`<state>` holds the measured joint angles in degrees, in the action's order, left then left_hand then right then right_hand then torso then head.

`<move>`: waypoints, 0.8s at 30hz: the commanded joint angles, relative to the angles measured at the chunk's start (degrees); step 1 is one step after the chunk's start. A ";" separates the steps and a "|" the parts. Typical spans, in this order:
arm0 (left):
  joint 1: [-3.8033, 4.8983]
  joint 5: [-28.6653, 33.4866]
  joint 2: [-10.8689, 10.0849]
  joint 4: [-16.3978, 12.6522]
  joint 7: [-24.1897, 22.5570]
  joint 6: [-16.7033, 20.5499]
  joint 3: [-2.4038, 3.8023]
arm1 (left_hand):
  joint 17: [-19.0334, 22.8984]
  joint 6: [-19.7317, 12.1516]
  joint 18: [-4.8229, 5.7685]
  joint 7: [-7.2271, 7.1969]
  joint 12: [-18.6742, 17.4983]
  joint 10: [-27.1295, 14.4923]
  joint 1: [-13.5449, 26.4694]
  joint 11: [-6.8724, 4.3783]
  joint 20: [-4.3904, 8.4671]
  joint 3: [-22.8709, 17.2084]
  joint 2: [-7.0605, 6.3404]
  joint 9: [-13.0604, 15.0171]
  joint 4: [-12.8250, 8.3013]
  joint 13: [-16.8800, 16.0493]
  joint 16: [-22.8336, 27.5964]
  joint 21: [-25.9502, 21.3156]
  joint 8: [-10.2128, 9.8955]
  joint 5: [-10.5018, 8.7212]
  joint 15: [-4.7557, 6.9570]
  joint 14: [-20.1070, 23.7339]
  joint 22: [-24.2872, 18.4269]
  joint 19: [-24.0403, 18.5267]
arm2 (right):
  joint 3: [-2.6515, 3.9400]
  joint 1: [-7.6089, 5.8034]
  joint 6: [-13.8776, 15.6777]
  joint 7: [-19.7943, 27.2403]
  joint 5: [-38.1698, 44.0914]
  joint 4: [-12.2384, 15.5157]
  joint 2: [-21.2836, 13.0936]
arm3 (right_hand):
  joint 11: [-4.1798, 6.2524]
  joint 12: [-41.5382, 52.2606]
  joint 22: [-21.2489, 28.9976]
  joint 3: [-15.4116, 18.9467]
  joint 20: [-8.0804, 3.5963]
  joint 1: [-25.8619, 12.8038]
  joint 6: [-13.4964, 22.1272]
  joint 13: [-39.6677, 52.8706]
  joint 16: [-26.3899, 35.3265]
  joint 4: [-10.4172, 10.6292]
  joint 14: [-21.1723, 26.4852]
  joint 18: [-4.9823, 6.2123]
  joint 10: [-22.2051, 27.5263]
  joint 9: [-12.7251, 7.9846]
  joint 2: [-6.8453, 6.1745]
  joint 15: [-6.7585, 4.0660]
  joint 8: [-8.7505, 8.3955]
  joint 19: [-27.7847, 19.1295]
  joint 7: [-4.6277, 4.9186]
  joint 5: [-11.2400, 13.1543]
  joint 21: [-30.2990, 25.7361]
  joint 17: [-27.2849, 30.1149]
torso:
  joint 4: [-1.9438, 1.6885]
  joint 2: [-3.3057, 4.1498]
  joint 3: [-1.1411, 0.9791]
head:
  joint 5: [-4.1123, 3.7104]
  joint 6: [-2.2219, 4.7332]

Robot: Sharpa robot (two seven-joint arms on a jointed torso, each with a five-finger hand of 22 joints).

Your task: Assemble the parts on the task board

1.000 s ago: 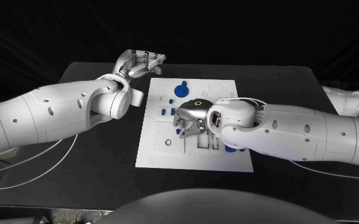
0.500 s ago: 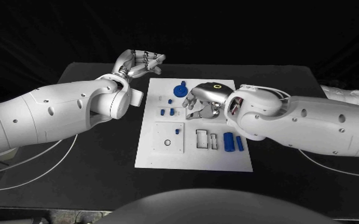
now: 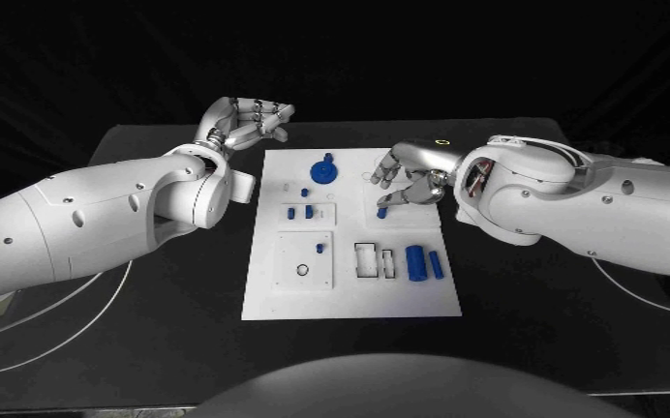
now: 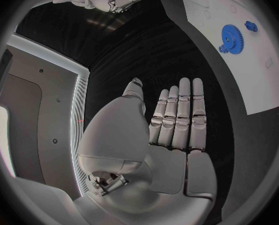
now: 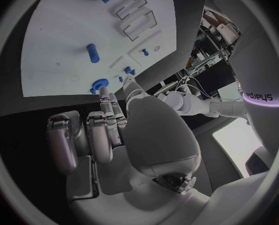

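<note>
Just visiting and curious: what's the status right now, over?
Left hand open, off the board. Right hand over the task board, holding nothing. Blue gear and blue cylinders on board. Nothing blocking.

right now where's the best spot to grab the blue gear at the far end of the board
Probably by opposite sides of the blue gear, pinched from above. The gear lies flat on the task board, so its rim gives little to hold. The right hand is nearer it and holds nothing.

The right hand [image 3: 407, 181] has lifted off the square plate near the board's front and drawn back to the far right part of the task board [image 3: 352, 292], holding nothing
</note>
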<state>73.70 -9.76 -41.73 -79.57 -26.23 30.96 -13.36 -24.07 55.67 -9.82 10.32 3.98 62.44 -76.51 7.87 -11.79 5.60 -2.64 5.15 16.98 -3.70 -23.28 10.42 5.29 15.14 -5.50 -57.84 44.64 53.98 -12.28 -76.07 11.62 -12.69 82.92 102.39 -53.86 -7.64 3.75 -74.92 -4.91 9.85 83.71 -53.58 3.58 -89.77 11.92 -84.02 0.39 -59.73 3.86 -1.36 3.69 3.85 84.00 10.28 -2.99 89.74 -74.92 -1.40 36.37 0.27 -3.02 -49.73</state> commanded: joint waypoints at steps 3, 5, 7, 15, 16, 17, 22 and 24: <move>-0.03 0.15 0.21 0.09 -0.55 -0.97 0.04 | 0.08 -0.36 -0.65 -0.04 0.12 -0.41 0.09 -0.17 -0.20 -0.09 0.65 0.09 -0.20 -0.05 0.24 -0.25 0.21 0.29 0.04 0.52 -0.05 0.36 | -0.09 0.51 -5.14 -4.09 4.12 0.17 -0.76 | 0.11 -0.20 -15.08 0.22 0.24 0.07 0.55 -0.04 -0.23 -0.24 -5.98 -0.39 0.53 -0.05 0.40 0.16 -0.23 6.00 -0.09 0.25 0.26 -15.08 | -0.11 -0.02 -0.01 | -0.73 0.16; -0.05 0.15 0.20 0.10 -0.56 -0.97 0.04 | 0.08 -0.36 -0.65 -0.04 0.12 -0.41 0.09 -0.17 -0.20 -0.09 0.65 0.09 -0.20 -0.05 0.24 -0.25 0.21 0.29 0.04 0.52 -0.05 0.36 | -0.12 0.66 -5.24 -4.46 4.72 -0.06 -0.75 | 0.11 -0.19 -15.08 0.23 0.23 0.06 0.55 -0.04 -0.23 -0.25 -5.98 -0.39 0.54 -0.05 0.39 0.16 -0.23 6.00 -0.09 0.25 0.26 -15.08 | -0.18 -0.01 -0.02 | -0.82 0.24; -0.06 0.15 0.16 0.08 -0.56 -0.96 0.04 | 0.08 -0.36 -0.65 -0.04 0.12 -0.41 0.09 -0.17 -0.20 -0.09 0.65 0.09 -0.20 -0.05 0.24 -0.25 0.21 0.29 0.04 0.52 -0.05 0.36 | -0.14 0.93 -5.14 -4.77 5.29 -0.54 -0.42 | 0.12 -0.19 -15.08 0.24 0.23 0.07 0.57 -0.03 -0.23 -0.26 -5.98 -0.39 0.56 -0.04 0.37 0.15 -0.23 6.00 -0.11 0.25 0.26 -15.08 | -0.25 0.01 0.02 | -0.85 0.29; -0.07 0.15 -0.19 -0.15 -0.58 -0.86 0.04 | 0.08 -0.36 -0.65 -0.04 0.12 -0.41 0.09 -0.17 -0.20 -0.09 0.65 0.09 -0.20 -0.05 0.24 -0.25 0.21 0.29 0.04 0.52 -0.05 0.36 | -0.20 2.98 -4.65 -6.23 7.92 -3.66 2.66 | 0.13 -0.09 -15.08 0.25 0.21 0.26 0.80 0.00 -0.23 -0.47 -5.98 -0.39 0.66 -0.06 0.35 0.15 -0.25 6.00 -0.23 0.23 0.26 -15.08 | -0.24 0.06 0.02 | -0.55 0.51; -0.07 0.15 -0.24 -0.19 -0.58 -0.84 0.04 | 0.08 -0.36 -0.65 -0.04 0.12 -0.41 0.09 -0.17 -0.20 -0.09 0.65 0.09 -0.20 -0.05 0.24 -0.25 0.21 0.29 0.04 0.52 -0.05 0.36 | -0.20 3.20 -4.77 -6.45 8.22 -4.05 3.06 | 0.12 -0.09 -15.08 0.24 0.21 0.32 0.88 0.00 -0.23 -0.54 -5.98 -0.39 0.73 -0.06 0.36 0.15 -0.25 6.00 -0.24 0.23 0.26 -15.08 | -0.27 0.09 0.03 | -0.49 0.50; -0.07 0.15 -0.29 -0.23 -0.58 -0.82 0.04 | 0.08 -0.36 -0.65 -0.04 0.12 -0.41 0.09 -0.17 -0.20 -0.09 0.65 0.09 -0.20 -0.05 0.24 -0.25 0.21 0.29 0.04 0.52 -0.05 0.36 | -0.21 3.40 -4.86 -6.65 8.48 -4.41 3.43 | 0.11 -0.08 -15.08 0.22 0.20 0.41 0.99 0.01 -0.23 -0.63 -5.98 -0.39 0.83 -0.06 0.39 0.15 -0.26 6.00 -0.26 0.23 0.26 -15.08 | -0.27 0.08 0.03 | -0.43 0.49; -0.07 0.15 -0.50 -0.42 -0.57 -0.75 0.04 | 0.08 -0.36 -0.65 -0.04 0.12 -0.41 0.09 -0.17 -0.20 -0.09 0.65 0.09 -0.20 -0.05 0.24 -0.25 0.21 0.29 0.04 0.52 -0.05 0.36 | -0.21 3.96 -5.61 -7.15 9.19 -5.85 4.96 | 0.19 0.11 -15.08 0.02 0.17 0.81 1.23 0.07 -0.23 -0.99 -5.98 -0.39 0.77 -0.04 0.69 0.10 -0.20 6.00 -0.53 0.21 0.26 -15.08 | -0.14 0.08 0.02 | -0.23 0.41; -0.07 0.15 -0.58 -0.50 -0.57 -0.72 0.04 | 0.08 -0.36 -0.65 -0.04 0.12 -0.41 0.09 -0.17 -0.20 -0.09 0.65 0.09 -0.20 -0.05 0.24 -0.25 0.21 0.29 0.04 0.52 -0.05 0.36 | -0.21 4.12 -5.75 -7.23 9.36 -6.30 5.49 | 0.40 0.41 -15.08 -0.15 0.09 1.11 1.07 0.14 -0.23 -1.24 -5.98 -0.39 0.23 0.03 0.93 -0.05 -0.04 6.00 -0.78 0.20 0.26 -15.08 | -0.14 0.08 0.03 | -0.16 0.35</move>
<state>73.62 -9.76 -42.33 -79.85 -26.25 30.90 -13.36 -24.08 55.67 -9.82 10.32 3.98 62.45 -76.51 7.87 -11.79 5.60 -2.64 5.15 16.98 -3.69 -23.28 10.42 5.29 15.14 -5.51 -57.84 44.65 53.99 -12.49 -72.07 7.37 -18.59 89.91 96.44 -48.67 -7.44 3.76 -74.91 -5.09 9.85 84.32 -52.54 3.63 -89.77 11.11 -84.02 0.39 -59.13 3.86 -0.76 3.68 3.85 84.00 9.69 -2.99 89.74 -74.91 -1.63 36.46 0.30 -3.32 -49.27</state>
